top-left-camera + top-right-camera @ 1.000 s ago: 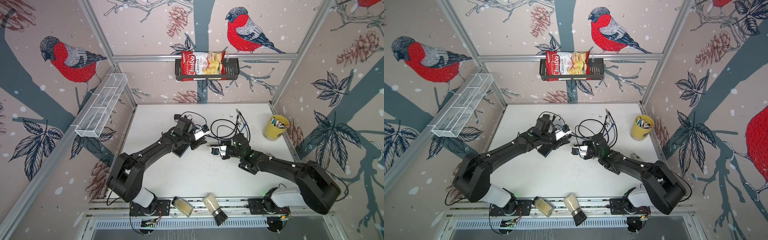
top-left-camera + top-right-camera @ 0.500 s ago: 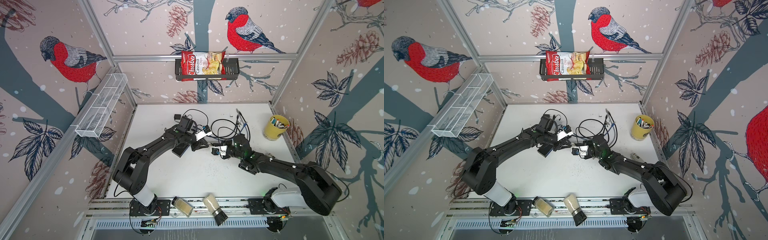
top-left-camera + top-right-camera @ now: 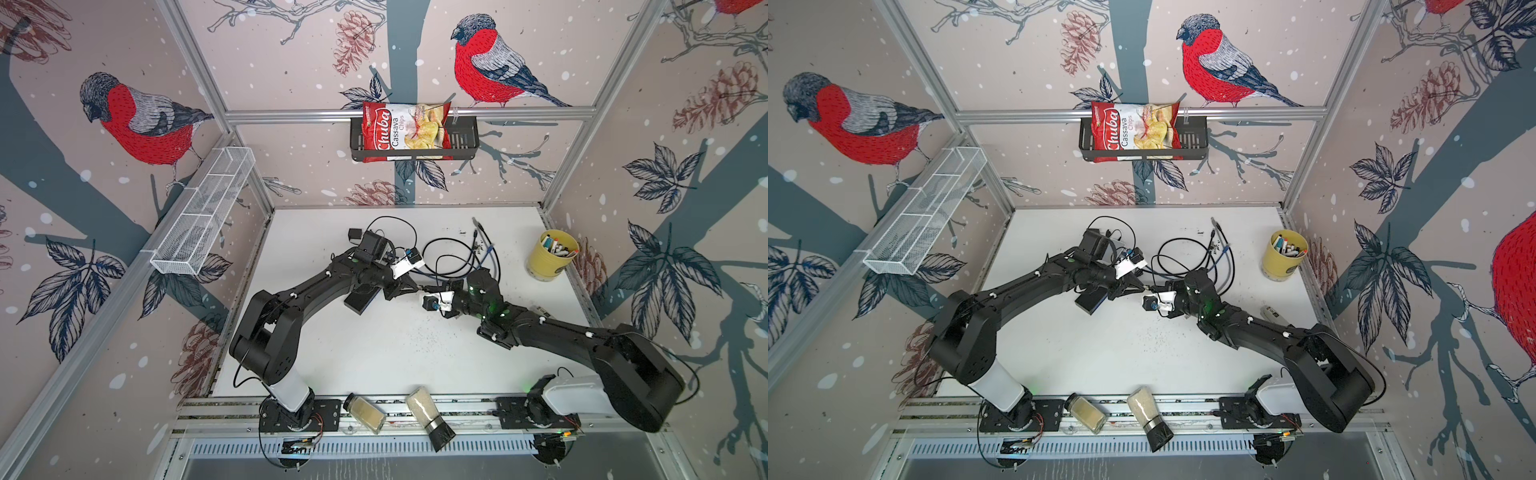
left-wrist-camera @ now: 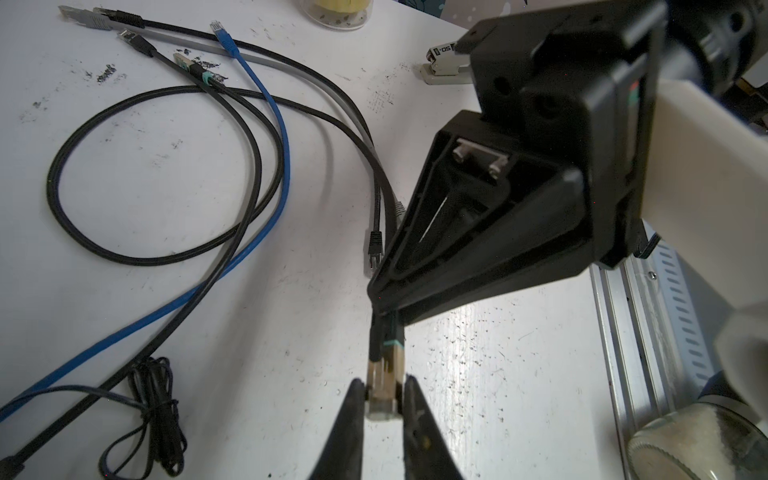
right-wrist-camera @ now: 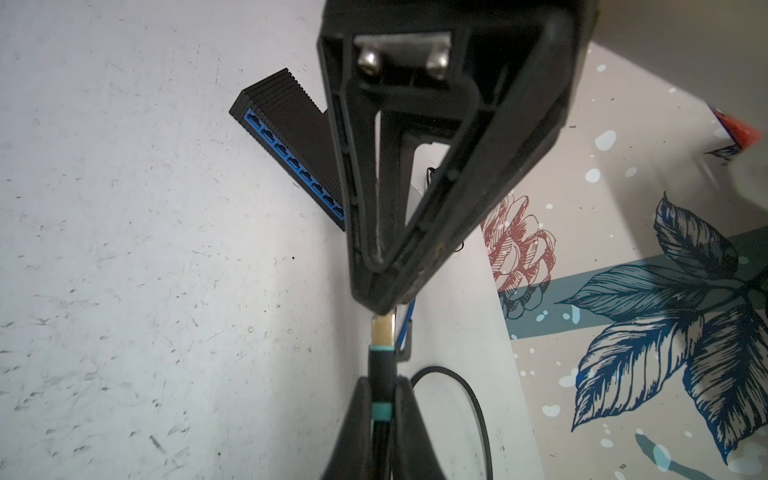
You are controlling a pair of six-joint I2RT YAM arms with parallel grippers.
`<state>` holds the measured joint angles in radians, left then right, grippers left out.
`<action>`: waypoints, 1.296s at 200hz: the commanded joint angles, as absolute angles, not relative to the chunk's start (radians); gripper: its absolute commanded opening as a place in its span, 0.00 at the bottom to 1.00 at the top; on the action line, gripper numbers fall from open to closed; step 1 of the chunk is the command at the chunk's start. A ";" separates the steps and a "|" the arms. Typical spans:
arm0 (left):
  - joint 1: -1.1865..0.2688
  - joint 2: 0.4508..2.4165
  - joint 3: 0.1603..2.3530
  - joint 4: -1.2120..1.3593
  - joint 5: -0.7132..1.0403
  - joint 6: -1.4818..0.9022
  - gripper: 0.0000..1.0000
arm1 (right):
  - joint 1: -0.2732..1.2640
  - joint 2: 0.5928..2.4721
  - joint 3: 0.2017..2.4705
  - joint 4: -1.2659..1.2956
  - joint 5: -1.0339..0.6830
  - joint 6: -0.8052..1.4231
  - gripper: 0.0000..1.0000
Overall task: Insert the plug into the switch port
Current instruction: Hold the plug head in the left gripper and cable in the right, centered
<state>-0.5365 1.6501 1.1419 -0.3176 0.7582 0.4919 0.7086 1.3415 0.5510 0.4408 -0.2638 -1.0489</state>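
The plug (image 4: pixel 384 384), a clear-and-gold connector on a black cable with teal bands, is held well above the table between both grippers. My left gripper (image 4: pixel 384 397) is shut on the connector's tip, one finger on each side. My right gripper (image 5: pixel 382 399) is shut on the black boot right behind the plug (image 5: pixel 382 332). In both top views the two gripper tips meet at mid-table, left gripper (image 3: pixel 417 286) against right gripper (image 3: pixel 432 288). The switch (image 5: pixel 291 153) (image 3: pixel 1091 301), a ribbed black box with a row of blue ports, lies under the left arm (image 3: pixel 361 297).
Loose black, grey and blue cables (image 3: pixel 457 257) coil behind the grippers. A yellow cup of markers (image 3: pixel 550 255) stands at the back right, and a stapler (image 3: pixel 1273 312) lies by the right arm. Two jars (image 3: pixel 365 412) (image 3: pixel 428 415) lie on the front rail.
My left gripper has turned a little beside the right gripper's tip and closed on the plug's end. The right gripper has kept its hold and barely moved.
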 commanded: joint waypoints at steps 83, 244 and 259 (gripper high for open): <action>-0.535 1.636 1.123 -0.276 0.772 0.513 0.00 | 0.715 1.337 0.570 0.448 -0.260 -1.042 0.21; -0.596 1.453 0.831 0.014 0.534 0.789 0.00 | 0.560 1.420 0.843 -0.090 -0.734 -0.937 0.37; -0.608 1.438 0.805 0.032 0.523 0.823 0.00 | 0.558 1.440 0.849 -0.096 -0.749 -0.921 0.37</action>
<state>-0.5919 1.4593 0.8326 -0.0425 0.5594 0.7544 0.5602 1.4178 0.8352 -0.0643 -0.6781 -0.9630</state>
